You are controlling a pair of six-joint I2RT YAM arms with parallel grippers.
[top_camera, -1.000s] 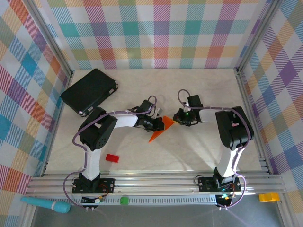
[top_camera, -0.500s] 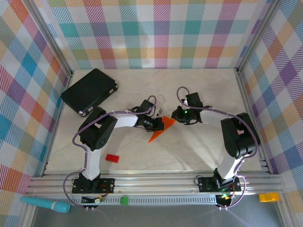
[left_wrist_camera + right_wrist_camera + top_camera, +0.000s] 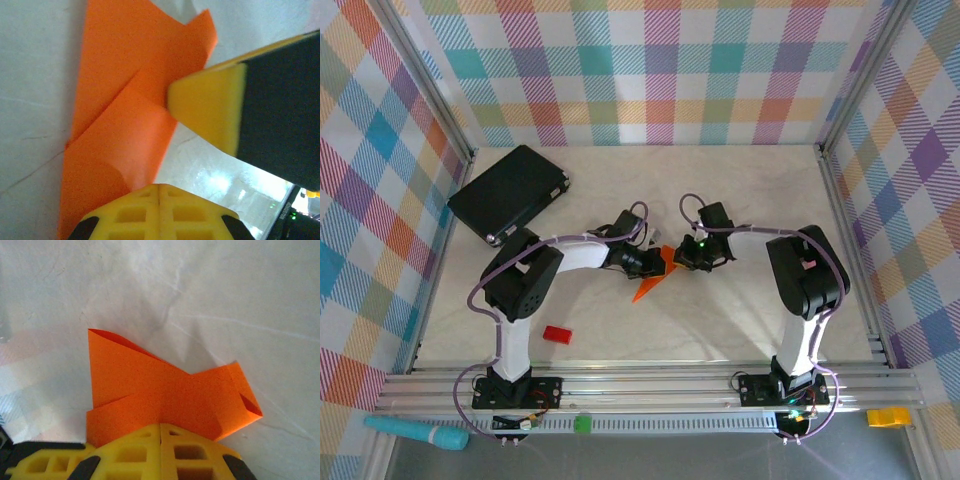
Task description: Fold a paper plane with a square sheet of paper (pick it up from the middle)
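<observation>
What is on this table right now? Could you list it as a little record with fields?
Paper: orange sheet, partly folded with angled flaps, lying on the table
Left gripper: shut, tip at the sheet
Right gripper: shut, tip at the sheet's edge
Pinched or only pressed: cannot tell
Other things: black case at the far left; small red block near the left arm's base

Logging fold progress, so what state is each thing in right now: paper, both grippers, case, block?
orange paper: partly folded, lying flat, one corner flap lifting.
left gripper: shut, tips over the paper.
right gripper: shut, tips over the paper's edge.
black flat case: closed, lying flat.
red block: lying flat, nothing touching it.
</observation>
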